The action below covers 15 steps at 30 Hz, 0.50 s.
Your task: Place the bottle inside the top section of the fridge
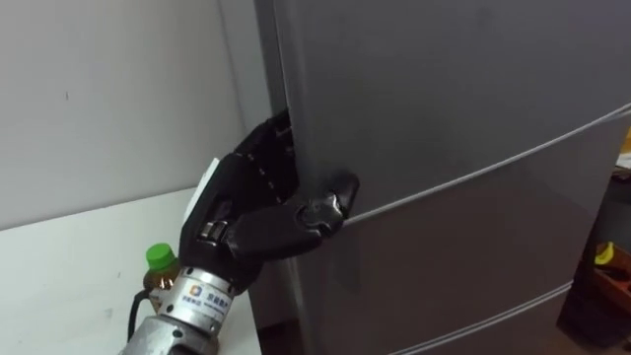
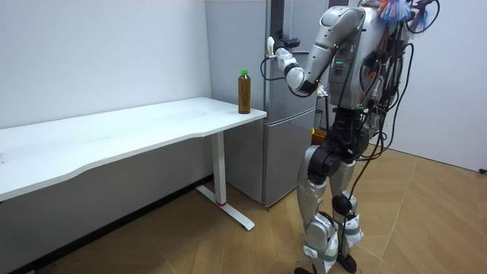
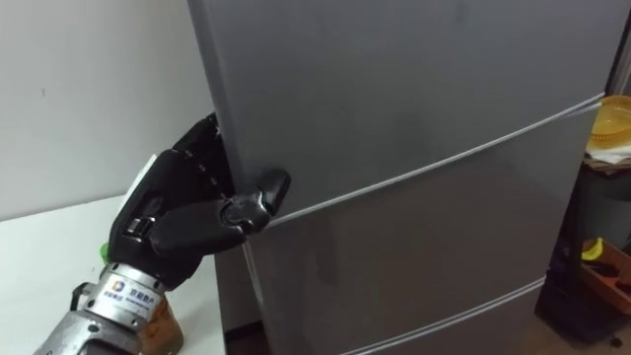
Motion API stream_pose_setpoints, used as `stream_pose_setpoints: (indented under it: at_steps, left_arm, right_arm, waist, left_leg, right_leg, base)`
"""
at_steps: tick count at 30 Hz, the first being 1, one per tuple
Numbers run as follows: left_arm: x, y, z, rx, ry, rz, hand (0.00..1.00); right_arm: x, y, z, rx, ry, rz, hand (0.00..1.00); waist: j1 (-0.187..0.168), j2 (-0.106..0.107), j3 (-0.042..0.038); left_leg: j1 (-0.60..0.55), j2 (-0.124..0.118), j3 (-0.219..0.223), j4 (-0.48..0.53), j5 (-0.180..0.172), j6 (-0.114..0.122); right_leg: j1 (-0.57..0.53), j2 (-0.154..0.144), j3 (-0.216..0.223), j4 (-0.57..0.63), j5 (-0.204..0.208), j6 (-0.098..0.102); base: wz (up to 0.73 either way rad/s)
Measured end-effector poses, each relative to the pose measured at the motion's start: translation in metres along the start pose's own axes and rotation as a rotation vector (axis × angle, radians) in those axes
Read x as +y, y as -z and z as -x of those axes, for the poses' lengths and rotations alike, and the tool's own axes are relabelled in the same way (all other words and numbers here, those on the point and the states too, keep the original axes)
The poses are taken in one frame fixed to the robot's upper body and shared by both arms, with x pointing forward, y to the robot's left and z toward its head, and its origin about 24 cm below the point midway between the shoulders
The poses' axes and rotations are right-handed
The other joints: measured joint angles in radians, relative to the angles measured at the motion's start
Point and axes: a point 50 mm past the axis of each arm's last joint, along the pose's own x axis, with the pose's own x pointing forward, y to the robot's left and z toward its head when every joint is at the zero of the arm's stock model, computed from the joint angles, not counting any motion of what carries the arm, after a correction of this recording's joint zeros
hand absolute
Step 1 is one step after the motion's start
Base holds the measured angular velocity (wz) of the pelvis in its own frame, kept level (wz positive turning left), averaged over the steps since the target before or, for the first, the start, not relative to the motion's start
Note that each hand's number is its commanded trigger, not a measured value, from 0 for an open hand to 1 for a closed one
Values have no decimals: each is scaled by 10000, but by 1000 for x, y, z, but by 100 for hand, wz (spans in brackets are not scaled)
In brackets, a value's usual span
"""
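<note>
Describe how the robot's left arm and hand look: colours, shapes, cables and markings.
The left hand is black and jointed, with a small white tag at its back. Its wrist is a silver metal cylinder bearing a white label with a small logo, and a dark cable runs beside it. In the room view the left arm has pale silver shells and dark joints.
</note>
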Motion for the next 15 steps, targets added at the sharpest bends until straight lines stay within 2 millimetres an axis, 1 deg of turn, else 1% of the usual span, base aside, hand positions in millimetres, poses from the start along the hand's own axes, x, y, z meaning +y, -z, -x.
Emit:
stream_pose_setpoints:
  at_steps: [1, 3, 6, 8, 15]
  left_arm:
    - [0, 0, 0, -16, 9, -50, 34]
    - [0, -1, 0, -35, 98, -72, 32]
    - [-1, 0, 0, -15, 309, -63, 20]
    - [-2, 0, 0, 2, 392, -50, 0]
    - [-4, 1, 0, 54, 558, -64, 0]
  right_arm:
    - [0, 0, 0, 13, -3, 11, 0]
    - [0, 0, 0, 14, -5, 19, 0]
    - [1, 0, 0, -34, -34, 117, 0]
    - [1, 0, 0, -33, -37, 128, 0]
    - [2, -1, 0, -102, -70, 265, 0]
  waist:
    - [-2, 0, -5]
    - [-3, 7, -10]
    - [-4, 8, -16]
    - [-4, 11, -18]
    - [1, -16, -4]
  left_leg:
    - [0, 1, 0, 2, 0, 0]
    - [-2, 1, 0, 6, 0, 0]
    - [-1, -1, 1, 6, 0, 0]
    - [-1, -1, 1, 7, 0, 0]
    - [-13, 0, 1, 71, 0, 1]
  right_leg:
    - [1, 1, -2, 0, 0, 0]
    - [4, 0, -11, -1, 0, 0]
    - [7, -2, -16, 1, 0, 0]
    - [7, -3, -16, 6, 1, 1]
    - [13, -10, -11, 33, 1, 2]
  base:
    - [0]
    - [0]
    - [0]
    - [0]
    - [0]
